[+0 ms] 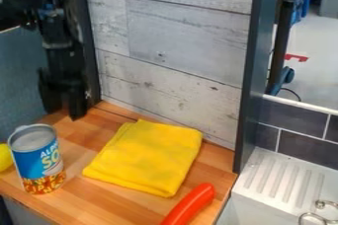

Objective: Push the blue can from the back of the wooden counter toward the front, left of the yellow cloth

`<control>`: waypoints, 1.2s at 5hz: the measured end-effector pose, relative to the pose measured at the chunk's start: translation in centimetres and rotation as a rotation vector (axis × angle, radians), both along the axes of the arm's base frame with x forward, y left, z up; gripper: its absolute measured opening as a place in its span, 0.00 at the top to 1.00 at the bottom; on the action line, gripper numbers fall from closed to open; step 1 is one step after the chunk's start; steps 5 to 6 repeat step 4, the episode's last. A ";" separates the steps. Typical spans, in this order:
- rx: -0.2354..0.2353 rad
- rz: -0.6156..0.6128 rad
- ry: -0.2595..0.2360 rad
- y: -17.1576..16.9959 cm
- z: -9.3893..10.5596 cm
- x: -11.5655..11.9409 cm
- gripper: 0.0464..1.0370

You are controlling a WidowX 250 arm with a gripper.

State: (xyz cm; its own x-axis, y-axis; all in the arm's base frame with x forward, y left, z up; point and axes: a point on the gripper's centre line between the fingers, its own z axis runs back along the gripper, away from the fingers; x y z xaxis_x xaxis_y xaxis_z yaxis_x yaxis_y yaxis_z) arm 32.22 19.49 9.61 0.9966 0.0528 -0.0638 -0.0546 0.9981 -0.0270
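The black gripper (pixel 64 110) hangs at the upper left, above the back left of the wooden counter, its two fingers apart with nothing between them. Below it stands a blue can (pixel 41 157) with a silver lid, upright near the counter's left front. To the gripper's lower right lies a folded yellow cloth (pixel 148 157), flat on the wood. A curved red object (pixel 190 205) is at the front edge of the view, right of the can. Part of a round yellow object (pixel 5 157) shows at the left edge, beside the can.
A whitewashed plank wall (pixel 178 46) rises behind the wooden counter (pixel 89 204). Its dark upright edge (pixel 256 71) bounds the right side. Further right are a white ribbed sink ledge (pixel 284 179), metal rings (pixel 320 216) and dark tiles (pixel 304 145).
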 end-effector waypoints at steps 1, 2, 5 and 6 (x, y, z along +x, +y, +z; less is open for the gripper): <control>0.047 0.018 -0.054 -0.6 2.7 -1.0 0.03; 0.042 -0.019 -0.010 -3.7 3.2 -1.7 0.03; 0.038 -0.154 -0.004 -8.5 3.9 -1.8 0.03; 0.038 -0.154 -0.004 -8.5 3.9 -1.8 0.03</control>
